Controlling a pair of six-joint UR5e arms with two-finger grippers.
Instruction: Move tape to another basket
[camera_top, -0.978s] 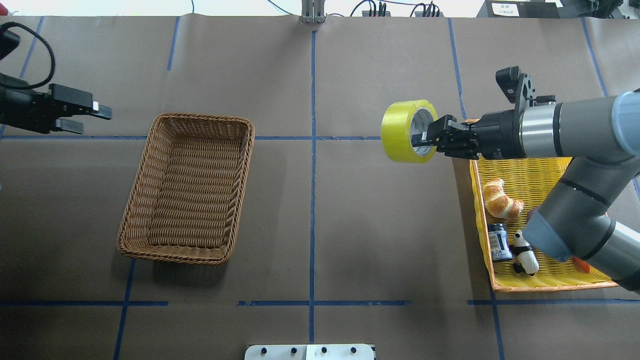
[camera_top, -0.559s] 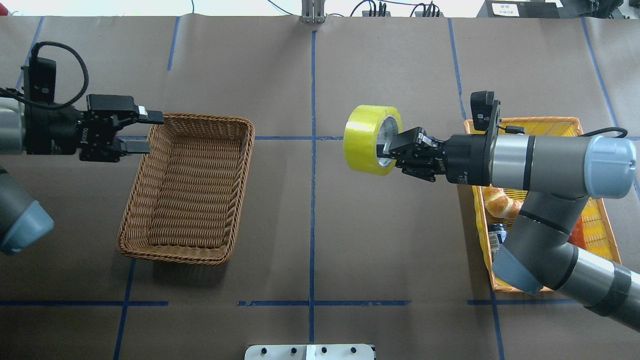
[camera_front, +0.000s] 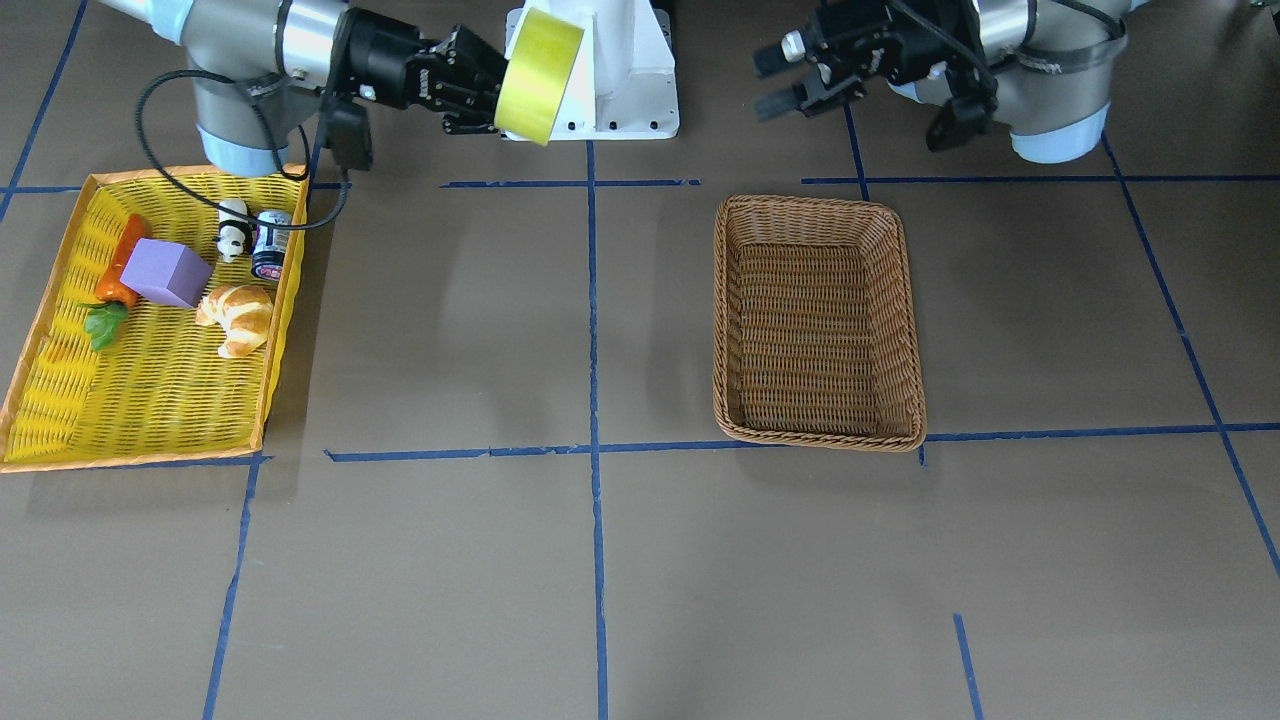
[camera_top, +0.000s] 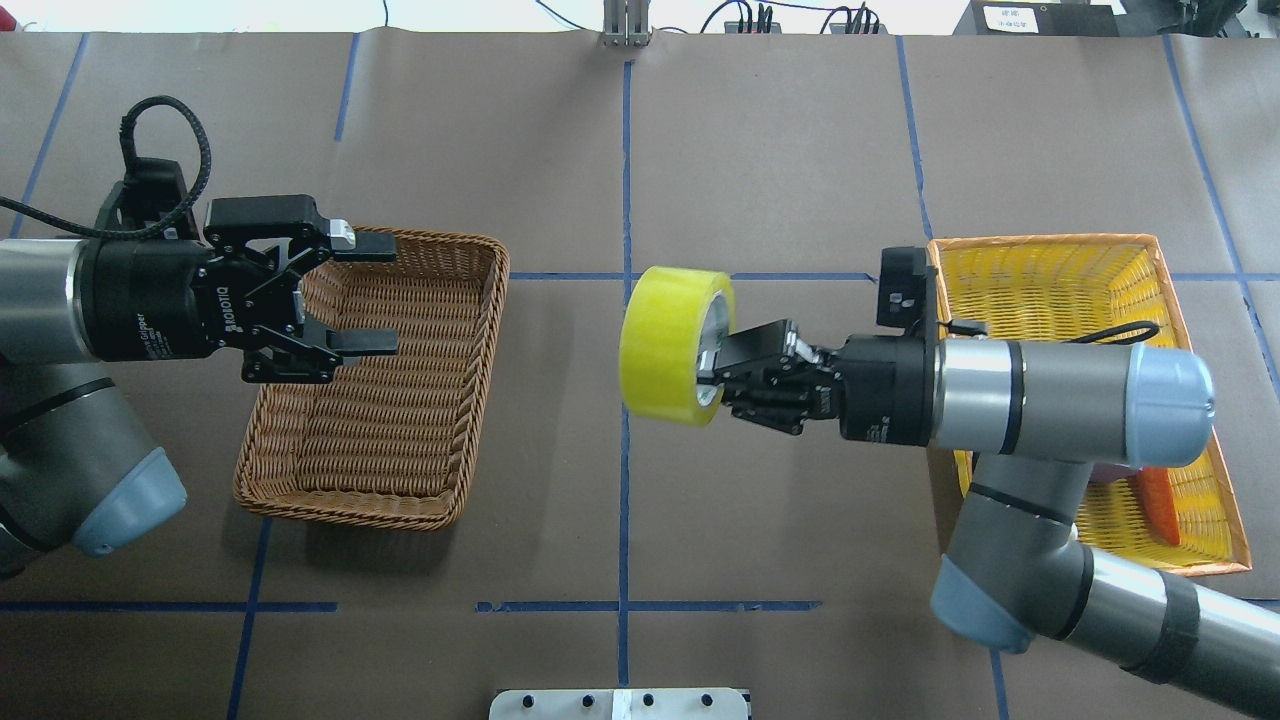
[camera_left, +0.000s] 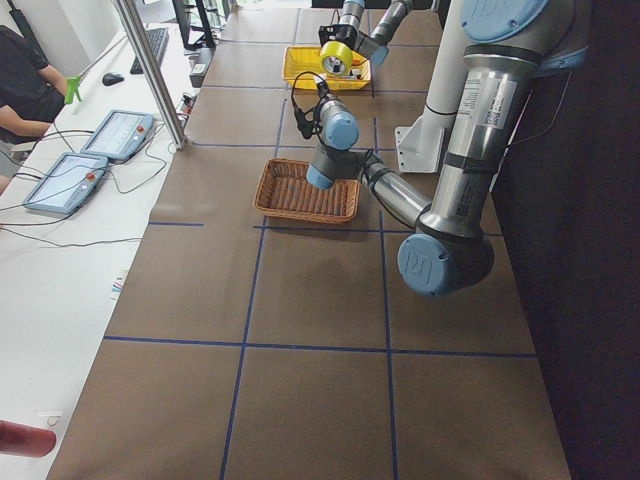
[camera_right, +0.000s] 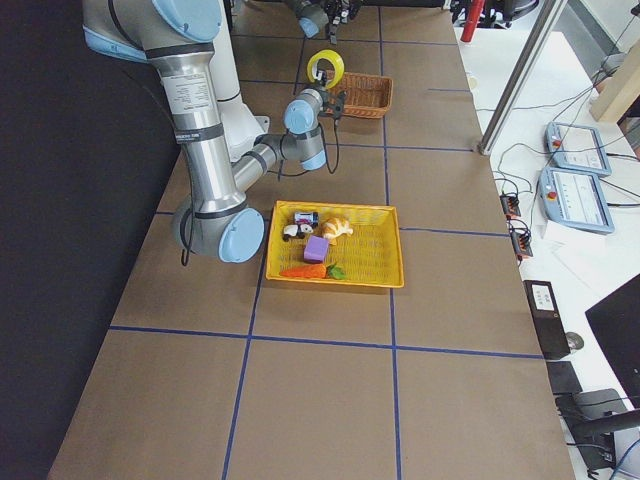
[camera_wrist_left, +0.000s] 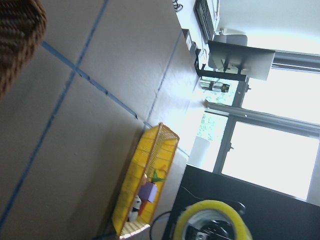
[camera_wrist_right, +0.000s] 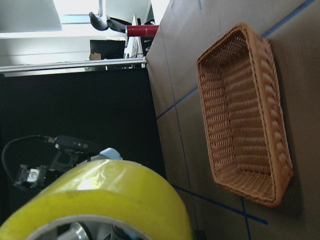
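Table (camera_top: 800, 150) covered all over with brown paper, divided into fields by blue tape lines (camera_top: 625, 180). Past the far edge, a bunch of cables (camera_top: 745, 15). On the operators' side, a white desk (camera_left: 60, 230) with two tablets (camera_left: 118, 135) and a seated person (camera_left: 25, 85). Bright windows (camera_wrist_left: 270, 140) in the left wrist view.

Right claw (camera_top: 715, 365) clenched on the tape (camera_top: 665, 345), holding it in the air on its edge, core turned back toward the wrist. Straight below the roll, the middle blue line. Behind this claw, partly under its arm, the yellow tray (camera_top: 1040, 245) with a croissant (camera_front: 235, 315), a purple block (camera_front: 165, 272), a carrot (camera_front: 120, 265), a panda figure (camera_front: 232, 240) and a small can (camera_front: 270, 255).

Left claw (camera_top: 375, 293) spread wide, nothing between the fingers, hanging over the side of the basket (camera_top: 345, 505) nearest to its own wrist. Most of the basket ahead of its fingertips and off to one side. Pointed toward the right claw across the paper. Tape well apart from the basket and from the left fingertips, roughly level with them in the overhead view.

Compared with 0.6 s ago: tape carried further toward the left claw, from beside the middle line to right over it. Left claw advanced from outside the basket's rim to above it. Basket and yellow tray in the same places.
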